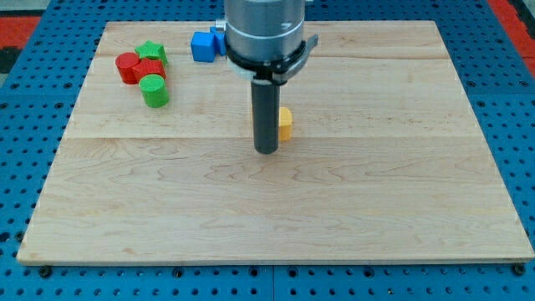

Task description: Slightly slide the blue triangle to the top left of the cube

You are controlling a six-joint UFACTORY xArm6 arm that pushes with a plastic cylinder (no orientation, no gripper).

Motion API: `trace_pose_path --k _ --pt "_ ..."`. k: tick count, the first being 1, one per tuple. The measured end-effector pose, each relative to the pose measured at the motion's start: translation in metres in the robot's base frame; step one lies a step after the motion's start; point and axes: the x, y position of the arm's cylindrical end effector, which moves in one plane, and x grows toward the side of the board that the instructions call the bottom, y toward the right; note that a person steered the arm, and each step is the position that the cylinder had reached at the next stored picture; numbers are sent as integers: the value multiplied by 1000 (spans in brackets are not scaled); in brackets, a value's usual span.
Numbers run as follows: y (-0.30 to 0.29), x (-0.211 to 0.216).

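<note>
A blue cube sits near the view's top, left of centre. A second blue block, the blue triangle by the task, peeks out at the cube's upper right, mostly hidden behind the arm. My tip rests on the board well below and to the right of both, just left of a yellow block that the rod partly covers.
A cluster at the view's upper left holds a green star, a red cylinder, a red block and a green cylinder. The wooden board lies on a blue pegboard.
</note>
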Motion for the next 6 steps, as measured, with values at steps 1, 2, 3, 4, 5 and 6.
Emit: trace_pose_path --k 1,2,3,4,5,6 --pt "-96 -44" --pt "-86 -98" --pt "-14 -151" --pt "-2 -215" --pt "-69 -272" --pt "-108 -272"
